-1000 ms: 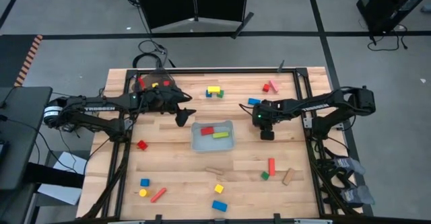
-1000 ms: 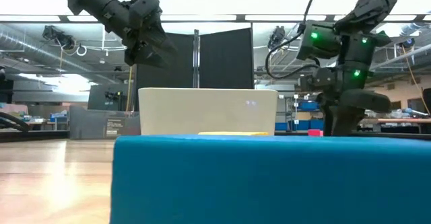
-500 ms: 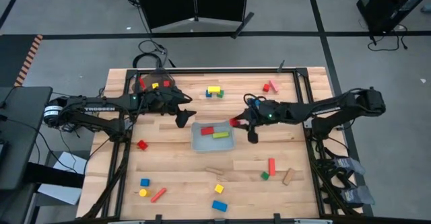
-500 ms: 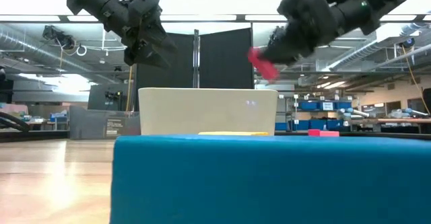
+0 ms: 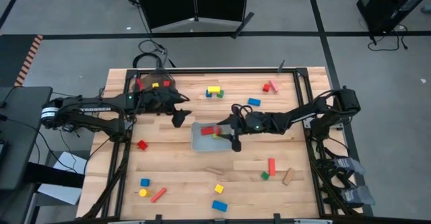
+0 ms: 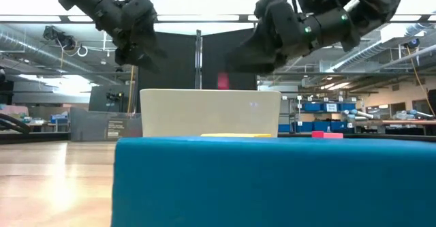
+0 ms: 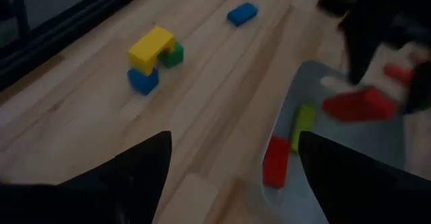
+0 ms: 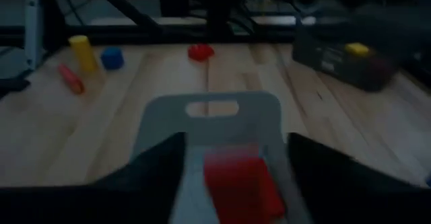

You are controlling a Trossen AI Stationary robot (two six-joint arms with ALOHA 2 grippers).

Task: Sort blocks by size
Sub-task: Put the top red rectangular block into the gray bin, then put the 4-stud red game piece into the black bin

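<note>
My right gripper (image 5: 229, 126) hangs open over the clear tray (image 5: 195, 143) at mid-table. A red block (image 8: 239, 177) shows between its fingers with a gap on each side, blurred just above the tray's rim in the low view (image 6: 223, 82). A red block (image 7: 276, 160) and a yellow-green bar (image 7: 303, 120) lie in the tray. My left gripper (image 5: 178, 118) is open and empty, raised left of the tray's far corner. Other blocks lie scattered on the wood: a yellow, green and blue group (image 5: 214, 91), a blue one (image 5: 254, 101).
A dark bowl (image 5: 153, 84) with red and yellow blocks stands at the far left. More blocks lie near the front edge: blue (image 5: 219, 206), yellow (image 5: 218, 188), a red bar (image 5: 271, 165), a plain wood piece (image 5: 288, 177). A black frame rims the table.
My right gripper has lifted the red block from the table's right part and carried it toward the left edge, to above the tray. The block now shows loose between the fingers, higher than at first. My left gripper has drawn back a little toward the table's left edge.
</note>
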